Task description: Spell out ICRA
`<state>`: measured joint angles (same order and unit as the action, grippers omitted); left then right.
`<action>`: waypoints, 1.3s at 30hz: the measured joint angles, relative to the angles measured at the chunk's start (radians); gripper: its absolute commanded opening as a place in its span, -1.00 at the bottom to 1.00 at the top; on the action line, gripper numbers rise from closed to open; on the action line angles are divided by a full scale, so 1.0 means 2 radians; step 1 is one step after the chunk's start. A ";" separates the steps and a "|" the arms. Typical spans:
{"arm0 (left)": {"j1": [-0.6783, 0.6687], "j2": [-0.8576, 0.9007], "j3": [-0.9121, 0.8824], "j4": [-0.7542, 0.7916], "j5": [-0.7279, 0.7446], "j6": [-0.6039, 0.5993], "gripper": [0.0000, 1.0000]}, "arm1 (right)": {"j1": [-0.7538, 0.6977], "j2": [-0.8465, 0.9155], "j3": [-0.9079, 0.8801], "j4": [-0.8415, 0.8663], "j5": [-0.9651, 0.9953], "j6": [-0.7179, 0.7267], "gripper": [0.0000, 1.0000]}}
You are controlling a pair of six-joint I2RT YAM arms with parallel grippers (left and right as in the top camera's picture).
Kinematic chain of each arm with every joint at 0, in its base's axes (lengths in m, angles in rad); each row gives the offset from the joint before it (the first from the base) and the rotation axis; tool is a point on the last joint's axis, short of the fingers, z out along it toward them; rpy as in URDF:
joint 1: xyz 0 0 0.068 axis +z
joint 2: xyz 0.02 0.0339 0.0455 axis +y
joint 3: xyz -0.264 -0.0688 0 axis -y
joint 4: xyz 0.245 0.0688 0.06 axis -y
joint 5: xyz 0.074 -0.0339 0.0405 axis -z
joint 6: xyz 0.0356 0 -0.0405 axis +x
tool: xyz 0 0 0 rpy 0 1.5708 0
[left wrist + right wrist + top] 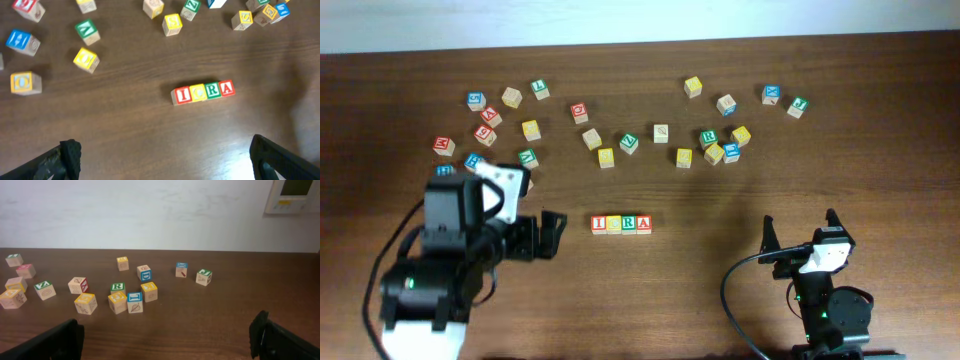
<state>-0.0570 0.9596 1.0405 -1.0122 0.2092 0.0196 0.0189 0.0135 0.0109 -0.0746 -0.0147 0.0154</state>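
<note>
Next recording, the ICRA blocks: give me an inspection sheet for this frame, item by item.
Surface: dark wood table, no spills seen.
Job's things: block row, four touching; I, R, A legible, yellow second block's letter unclear.
Clutter: loose blocks scattered along the far side.
Claws: left claw open, empty; right claw open, empty.
Cables: black cable looping beside the right arm.
Surroundings: white wall, wall panel.

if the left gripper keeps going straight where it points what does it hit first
Probably the red I block at the near end of the row; the left gripper is open and nothing lies between them. Its height is hard to judge, so it might pass above.
</note>
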 measured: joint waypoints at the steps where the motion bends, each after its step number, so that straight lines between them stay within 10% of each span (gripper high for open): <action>1: 0.015 -0.027 -0.015 -0.012 0.000 0.000 0.98 | 0.000 0.000 0.000 0.000 0.000 0.000 0.97; 12: 0.084 -0.235 -0.078 -0.015 0.010 0.020 0.99 | 0.000 0.000 0.000 0.000 0.000 0.000 0.97; 39: 0.074 -0.391 -0.256 0.148 0.061 0.022 0.98 | 0.000 -0.001 0.000 0.000 0.000 0.000 0.97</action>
<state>0.0917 0.1776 0.5282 -0.7162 0.3313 0.0631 0.0189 0.0120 0.0109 -0.0746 -0.0147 0.0158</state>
